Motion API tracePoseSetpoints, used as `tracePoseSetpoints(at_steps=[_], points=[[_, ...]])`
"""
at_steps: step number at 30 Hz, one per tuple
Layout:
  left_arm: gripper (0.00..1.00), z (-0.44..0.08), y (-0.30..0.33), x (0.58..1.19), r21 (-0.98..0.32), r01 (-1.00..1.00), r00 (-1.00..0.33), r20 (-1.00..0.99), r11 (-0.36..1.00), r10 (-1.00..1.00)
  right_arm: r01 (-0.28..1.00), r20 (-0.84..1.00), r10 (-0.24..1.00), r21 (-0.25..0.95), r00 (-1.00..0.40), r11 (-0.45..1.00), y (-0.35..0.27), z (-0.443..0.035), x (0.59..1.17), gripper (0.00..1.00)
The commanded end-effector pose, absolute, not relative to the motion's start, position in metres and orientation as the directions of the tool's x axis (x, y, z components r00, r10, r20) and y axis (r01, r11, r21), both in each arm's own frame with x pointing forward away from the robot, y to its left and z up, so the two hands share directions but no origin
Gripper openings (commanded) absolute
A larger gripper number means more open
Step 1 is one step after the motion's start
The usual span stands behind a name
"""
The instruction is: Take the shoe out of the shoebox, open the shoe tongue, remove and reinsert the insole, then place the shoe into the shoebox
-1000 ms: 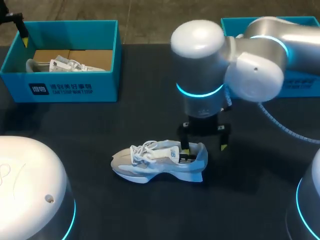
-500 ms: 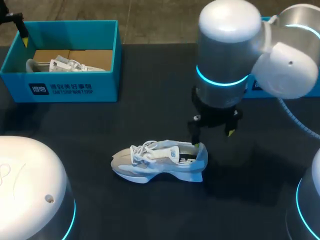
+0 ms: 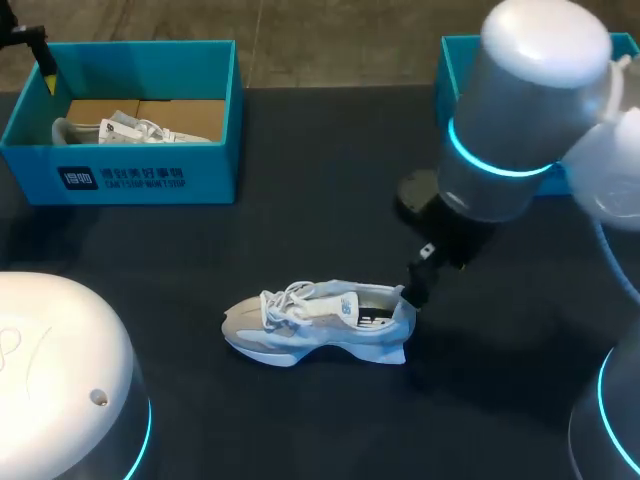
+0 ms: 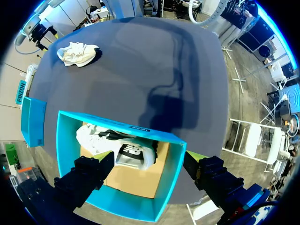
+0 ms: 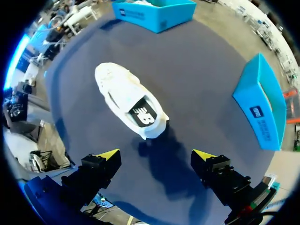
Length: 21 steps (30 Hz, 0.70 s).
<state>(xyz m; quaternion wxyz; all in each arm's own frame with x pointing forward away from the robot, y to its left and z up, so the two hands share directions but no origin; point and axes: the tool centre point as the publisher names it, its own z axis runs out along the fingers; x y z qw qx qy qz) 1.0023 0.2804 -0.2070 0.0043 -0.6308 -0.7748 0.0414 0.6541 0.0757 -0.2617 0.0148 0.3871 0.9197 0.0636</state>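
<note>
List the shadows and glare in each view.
Head view: soft shadow on the table beside the shoe. Right wrist view: shoe glares white, dark shadow by its heel. Left wrist view: arm-shaped shadow on the table beyond the shoebox.

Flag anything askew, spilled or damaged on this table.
Nothing stands out. The shoe stands upright on its sole on the table, its dark insole lying flat inside. A second shoe lies in the shoebox.
</note>
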Motion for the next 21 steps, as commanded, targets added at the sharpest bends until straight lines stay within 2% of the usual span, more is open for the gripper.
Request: tracePoseSetpoints(at_steps=[1, 9, 15, 17, 21], points=[[1.00, -0.207, 0.280, 1.001, -0.067, 0.977, -0.204, -0.043, 0.201, 0.978, 0.707, 0.119, 0.698, 0.187, -0.706, 0.682, 0.067, -0.265, 0.653, 1.00], [1.00, -0.207, 0.280, 1.001, -0.067, 0.977, -0.204, -0.043, 0.201, 0.978, 0.514, 0.089, 0.537, 0.454, -0.839, 0.728, 0.040, -0.258, 0.661, 1.00], [1.00, -0.207, 0.280, 1.001, -0.067, 0.977, -0.204, -0.043, 0.201, 0.978, 0.388, 0.032, 0.458, 0.586, -0.888, 0.711, 0.022, -0.259, 0.664, 1.00], [1.00, -0.207, 0.280, 1.001, -0.067, 0.977, -0.204, -0.043, 0.201, 0.978, 0.333, 0.070, 0.370, 0.611, -0.926, 0.718, 0.019, -0.266, 0.664, 1.00], [1.00, -0.207, 0.280, 1.001, -0.067, 0.977, -0.204, -0.043, 0.201, 0.978, 0.333, 0.070, 0.370, 0.611, -0.926, 0.718, 0.019, -0.266, 0.664, 1.00]])
